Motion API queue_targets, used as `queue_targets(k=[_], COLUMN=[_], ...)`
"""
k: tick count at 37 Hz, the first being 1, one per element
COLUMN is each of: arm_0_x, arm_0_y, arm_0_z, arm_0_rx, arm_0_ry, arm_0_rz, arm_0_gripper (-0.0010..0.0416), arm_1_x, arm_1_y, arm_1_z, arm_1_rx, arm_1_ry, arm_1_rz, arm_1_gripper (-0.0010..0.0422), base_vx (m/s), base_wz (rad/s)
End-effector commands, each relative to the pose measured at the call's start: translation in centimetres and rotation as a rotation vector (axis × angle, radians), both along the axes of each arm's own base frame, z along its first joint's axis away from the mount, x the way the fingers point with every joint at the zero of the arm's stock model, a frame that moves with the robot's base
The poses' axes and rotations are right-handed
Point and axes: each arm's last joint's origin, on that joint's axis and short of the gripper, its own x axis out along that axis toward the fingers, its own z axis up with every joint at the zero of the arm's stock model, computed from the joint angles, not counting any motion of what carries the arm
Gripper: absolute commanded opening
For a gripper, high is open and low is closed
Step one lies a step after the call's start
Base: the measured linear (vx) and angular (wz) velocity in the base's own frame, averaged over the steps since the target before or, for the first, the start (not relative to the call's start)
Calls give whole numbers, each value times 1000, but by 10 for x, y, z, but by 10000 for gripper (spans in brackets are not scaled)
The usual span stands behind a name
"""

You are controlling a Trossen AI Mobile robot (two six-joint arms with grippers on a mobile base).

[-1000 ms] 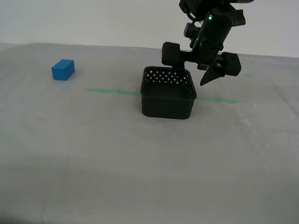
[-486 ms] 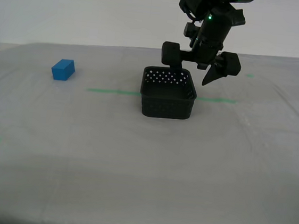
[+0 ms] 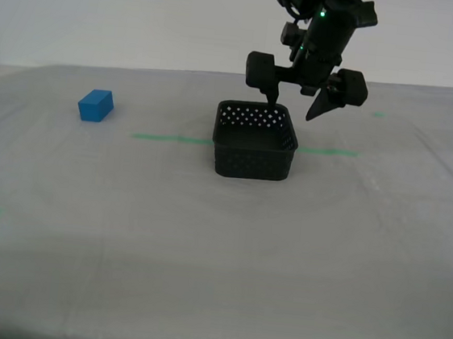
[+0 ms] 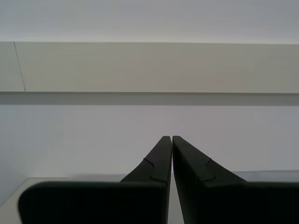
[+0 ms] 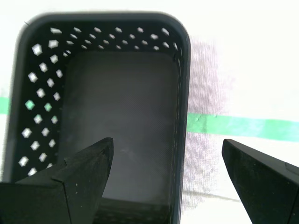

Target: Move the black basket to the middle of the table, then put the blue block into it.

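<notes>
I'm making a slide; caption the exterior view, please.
My first hand hovers open above the black basket; the blue block waits apart.

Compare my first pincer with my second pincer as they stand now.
My first pincer is open, jaws spread wide; my second pincer is shut, its fingertips meeting. The first hangs above the black basket, its jaws straddling one wall; the second has nothing between its jaws and faces a plain wall. The first shows in the exterior view; the second does not. Both have black tapered fingers and hold nothing.
</notes>
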Motion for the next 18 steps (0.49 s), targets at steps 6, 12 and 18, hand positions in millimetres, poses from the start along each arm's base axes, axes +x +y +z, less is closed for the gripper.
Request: queue_targets(k=[6,12,18], arm_0_x=[0,1,3], arm_0_y=[-17,-34,-52], arm_0_z=[29,46,63], arm_0_rx=[4,-12,-19], arm_0_ry=[-32,-48,-75], arm_0_rz=[-19,-34,-64], arm_0_gripper=[336,344,335], arm_1_x=[0,0,0], arm_1_y=[0,0,0], arm_1_z=[1,1,1], arm_1_rx=[-1,-1,-1], arm_1_ry=[-6,-6,-6], arm_1_rz=[1,1,1], arm_1_gripper=[0,0,0], base_vx=[0,0,0], base_wz=[0,0,0])
